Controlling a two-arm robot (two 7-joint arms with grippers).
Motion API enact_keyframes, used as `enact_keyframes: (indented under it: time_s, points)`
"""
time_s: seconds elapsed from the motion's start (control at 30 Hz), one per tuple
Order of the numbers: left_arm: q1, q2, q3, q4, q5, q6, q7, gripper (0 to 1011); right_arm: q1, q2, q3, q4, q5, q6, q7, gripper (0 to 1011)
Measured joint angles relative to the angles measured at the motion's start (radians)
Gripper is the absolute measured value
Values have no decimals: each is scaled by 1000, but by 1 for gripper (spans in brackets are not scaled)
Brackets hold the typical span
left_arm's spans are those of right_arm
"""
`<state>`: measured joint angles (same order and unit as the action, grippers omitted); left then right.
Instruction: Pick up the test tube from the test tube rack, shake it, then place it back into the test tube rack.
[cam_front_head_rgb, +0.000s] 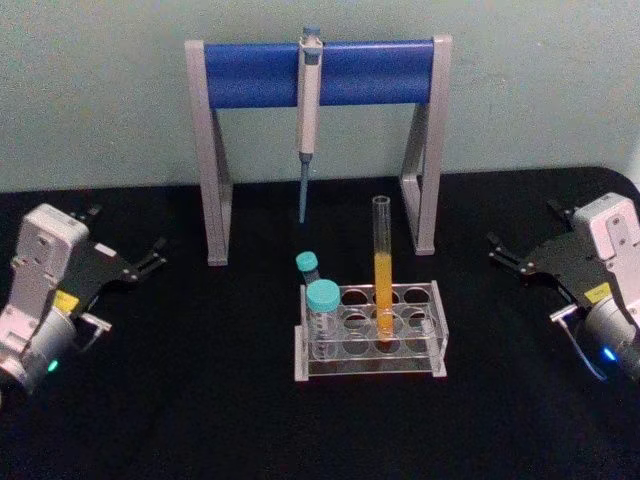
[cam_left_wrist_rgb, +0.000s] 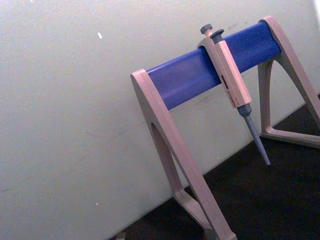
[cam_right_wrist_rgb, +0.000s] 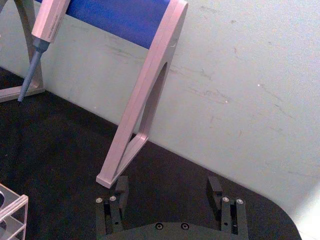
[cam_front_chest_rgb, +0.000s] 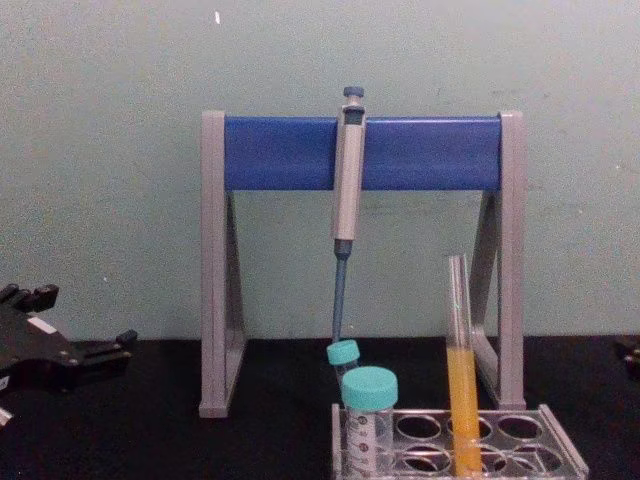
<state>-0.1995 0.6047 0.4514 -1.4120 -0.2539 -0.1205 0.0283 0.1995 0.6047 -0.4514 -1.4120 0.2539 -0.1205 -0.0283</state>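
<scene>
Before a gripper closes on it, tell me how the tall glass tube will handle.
The tube looks like thin glass: probably fragile and slippery. Uncapped and half full of liquid, it may spill if tilted. Tall above the low rack, it could tip when nudged.

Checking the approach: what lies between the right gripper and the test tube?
Head view: bare table, then empty right-hand holes of the test tube rack, between right gripper and test tube.
</scene>
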Motion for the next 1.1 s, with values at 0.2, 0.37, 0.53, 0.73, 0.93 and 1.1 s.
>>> enact_keyframes:
  time_s: [0.2,0.37,0.53,0.73,0.93,1.1]
  points:
    - [0,0,0,0,0,0,0,1001,0,0,0,0,0,0,0,1000]
    - [0,0,0,0,0,0,0,1001,0,0,0,0,0,0,0,1000]
    - [0,0,0,0,0,0,0,1001,0,0,0,0,0,0,0,1000]
    - [0,0,0,0,0,0,0,1001,0,0,0,0,0,0,0,1000]
    - [0,0,0,0,0,0,0,1001,0,0,0,0,0,0,0,1000]
    - [0,0,0,0,0,0,0,1001,0,0,0,0,0,0,0,1000]
